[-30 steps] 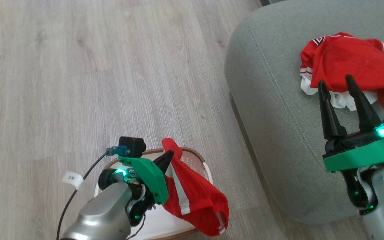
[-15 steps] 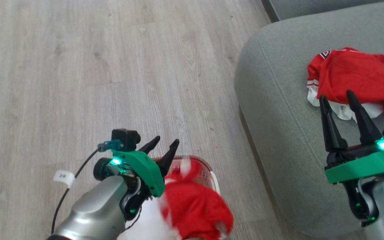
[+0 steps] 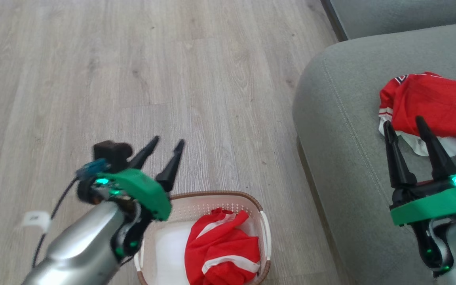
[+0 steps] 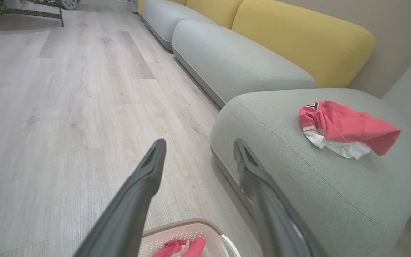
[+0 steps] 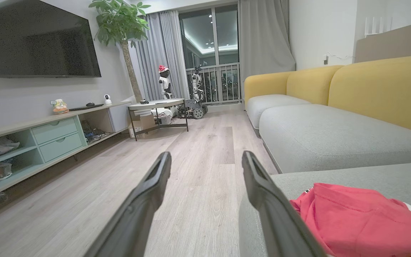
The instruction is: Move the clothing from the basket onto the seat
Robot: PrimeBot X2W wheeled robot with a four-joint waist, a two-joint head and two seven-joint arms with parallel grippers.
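Clothing (image 3: 222,249): lying crumpled in the basket (image 3: 212,196) beside the left fingers (image 3: 171,164), hanging wide and empty, ready to grab; also resting on the seat (image 3: 350,166) beyond the wide, empty right fingers (image 3: 434,150), still to be picked up.

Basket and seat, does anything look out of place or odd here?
One red garment lies crumpled in the basket, not on the seat with the other garment. The left pincer hangs open and empty over the floor beside the basket, gripping nothing. Nothing looks spilled or damaged.
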